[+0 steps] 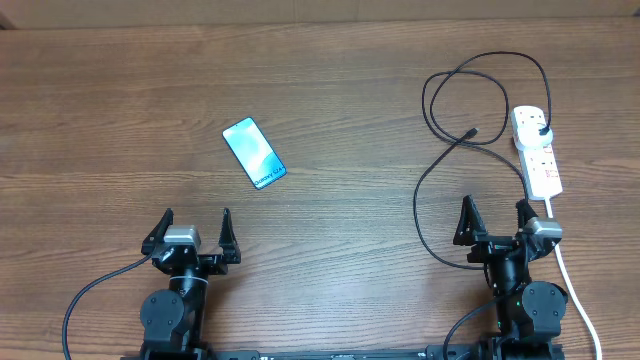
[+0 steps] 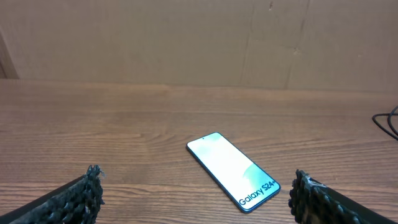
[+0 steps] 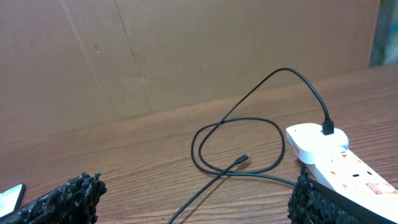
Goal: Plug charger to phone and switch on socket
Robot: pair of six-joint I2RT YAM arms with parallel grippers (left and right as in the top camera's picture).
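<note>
The phone (image 1: 254,153) lies flat and slanted on the table left of centre, its light teal screen up; the left wrist view shows the phone (image 2: 233,171) just ahead of my fingers. My left gripper (image 1: 196,230) stands open below it, empty. The white socket (image 1: 537,148) lies at the right, with the charger's black plug (image 1: 541,129) in its far end. The charger cable (image 1: 445,160) loops left, and its small connector tip (image 1: 472,132) rests on the wood. My right gripper (image 1: 494,222) is open near the socket's lower end; the connector tip (image 3: 242,159) lies ahead of it.
The socket's thick white cord (image 1: 575,285) runs down past the right arm to the front edge. A brown cardboard wall (image 2: 199,43) stands behind the table. Bare wooden tabletop (image 1: 340,210) lies between the two arms.
</note>
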